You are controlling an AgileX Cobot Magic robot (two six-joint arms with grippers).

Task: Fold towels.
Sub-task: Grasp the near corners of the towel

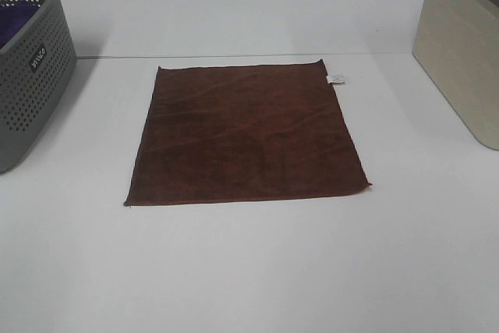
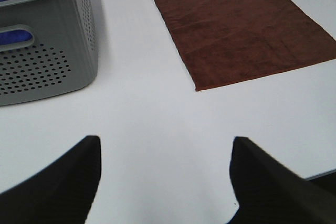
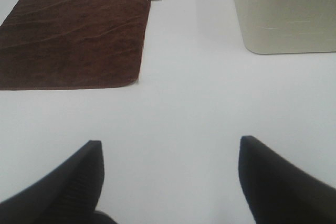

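On the white table (image 1: 249, 271), centre: one towel (image 1: 248, 134), dark reddish-brown terry, near square, spread flat in a single layer, unfolded. Nap matt, with faint creases running across it; edges hemmed, near corners slightly pointed. Small white tag (image 1: 337, 78) at the far right corner, lying on the table just beside the hem.

Left of the towel, apart from it: grey perforated basket (image 1: 31, 76), hard plastic, rounded corners, walls pierced with rows of round holes, dark label plate on the side. Purple cloth (image 1: 15, 21) inside. Only the left wrist view shows the handle slot in the basket's end wall, with purple showing through it.

Right of the towel, well apart: beige container (image 1: 460, 52), smooth matt walls. Only the right wrist view shows its rounded lower corner and faint horizontal streaks.

Both pincers appear in the wrist views alone. Left gripper (image 2: 165, 138): two black fingers (image 2: 63, 187) spread wide, released, only bare table between them, short of the towel's near corner. Right gripper (image 3: 170, 140): likewise spread wide and released, holding nothing, over bare table near the towel's right edge
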